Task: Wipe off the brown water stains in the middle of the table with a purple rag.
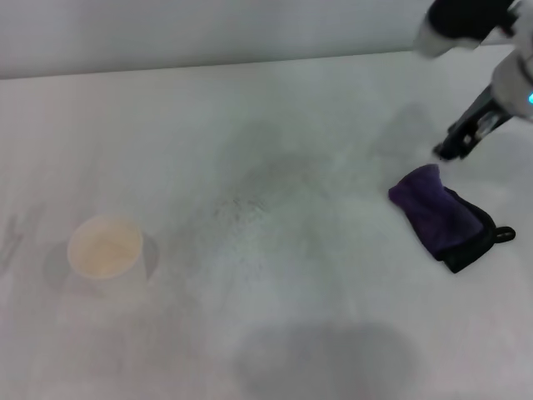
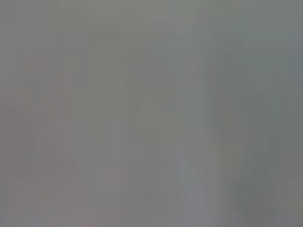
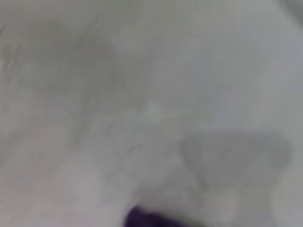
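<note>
The worktop [image 1: 275, 333] fills the head view, white with grey smudges; the cup [image 1: 105, 247] stands at about 8 o'clock, well apart from everything else; the rag [image 1: 440, 215] lies folded at about 3 o'clock, its black loop toward the right edge; the stain itself I cannot pick out for certain, only faint speckled marks near the centre [image 1: 241, 208], at 9 o'clock from the rag.

Risks, as I judge them: the rag is folded loosely, so a pinch at its near corner could lift 1 layer and let the rest trail or drop; a wipe aimed at grey smudges instead of the brown mark would miss; a wide sweep toward 8 o'clock could tip the cup.

The right claw [image 1: 445, 150] hangs just beyond the rag's far end, at 12 o'clock from it, apparently not touching and holding nothing; whether its fingers are apart I cannot tell. The left claw is not in view.
</note>
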You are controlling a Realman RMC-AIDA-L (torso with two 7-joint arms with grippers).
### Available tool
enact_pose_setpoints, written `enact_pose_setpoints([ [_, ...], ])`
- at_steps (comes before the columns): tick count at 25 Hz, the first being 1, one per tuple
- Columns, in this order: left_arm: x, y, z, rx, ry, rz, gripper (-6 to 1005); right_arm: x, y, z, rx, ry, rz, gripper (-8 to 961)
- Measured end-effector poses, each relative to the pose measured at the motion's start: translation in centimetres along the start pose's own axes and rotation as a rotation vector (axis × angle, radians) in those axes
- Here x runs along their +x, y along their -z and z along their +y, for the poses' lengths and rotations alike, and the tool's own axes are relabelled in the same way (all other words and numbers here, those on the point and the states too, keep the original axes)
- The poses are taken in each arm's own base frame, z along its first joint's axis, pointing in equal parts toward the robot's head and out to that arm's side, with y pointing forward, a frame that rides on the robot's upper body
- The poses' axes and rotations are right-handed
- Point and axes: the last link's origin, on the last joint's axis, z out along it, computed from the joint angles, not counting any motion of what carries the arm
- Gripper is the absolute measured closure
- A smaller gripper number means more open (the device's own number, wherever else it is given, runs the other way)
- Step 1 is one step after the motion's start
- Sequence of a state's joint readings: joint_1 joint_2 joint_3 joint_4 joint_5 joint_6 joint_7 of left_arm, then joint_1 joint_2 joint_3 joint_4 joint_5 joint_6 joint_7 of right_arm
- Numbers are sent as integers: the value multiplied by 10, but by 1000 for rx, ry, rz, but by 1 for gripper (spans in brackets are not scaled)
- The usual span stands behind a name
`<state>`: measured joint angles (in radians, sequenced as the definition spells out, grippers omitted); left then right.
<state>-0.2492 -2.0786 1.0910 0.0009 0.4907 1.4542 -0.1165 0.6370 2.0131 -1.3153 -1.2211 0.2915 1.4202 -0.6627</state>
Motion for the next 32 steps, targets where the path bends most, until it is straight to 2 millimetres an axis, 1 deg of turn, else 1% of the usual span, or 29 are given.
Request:
enact_pose_setpoints([
  [4,2,-7,0,-4,-3,7,149,15,4,-32,57,-82,-134,572],
  [8,3,-15,0,8,1,6,149,37,3,-60,136,-198,-298,573],
  [13,5,-23,-3,32,6,13,149,64,1,-78,249,-319,-517,573],
  [16,6,-25,-6,50,13,20,149,75,-7,-84,305,-389,-621,573],
  [19,7,-26,-5,57,22,26,149,87,-27,-86,349,-472,-692,574],
  [22,8,-28,-2,52,38,31,149,101,-45,-84,376,-543,-720,574],
  [25,8,-29,-1,51,55,32,149,112,-58,-80,400,-536,-717,574],
  [28,6,-26,-2,71,77,22,149,119,-68,-70,393,-515,-763,572],
  [30,3,-23,-2,79,96,11,149,127,-71,-61,385,-506,-843,572],
  [32,2,-23,-2,80,103,5,149,133,-68,-55,400,-495,-930,572],
])
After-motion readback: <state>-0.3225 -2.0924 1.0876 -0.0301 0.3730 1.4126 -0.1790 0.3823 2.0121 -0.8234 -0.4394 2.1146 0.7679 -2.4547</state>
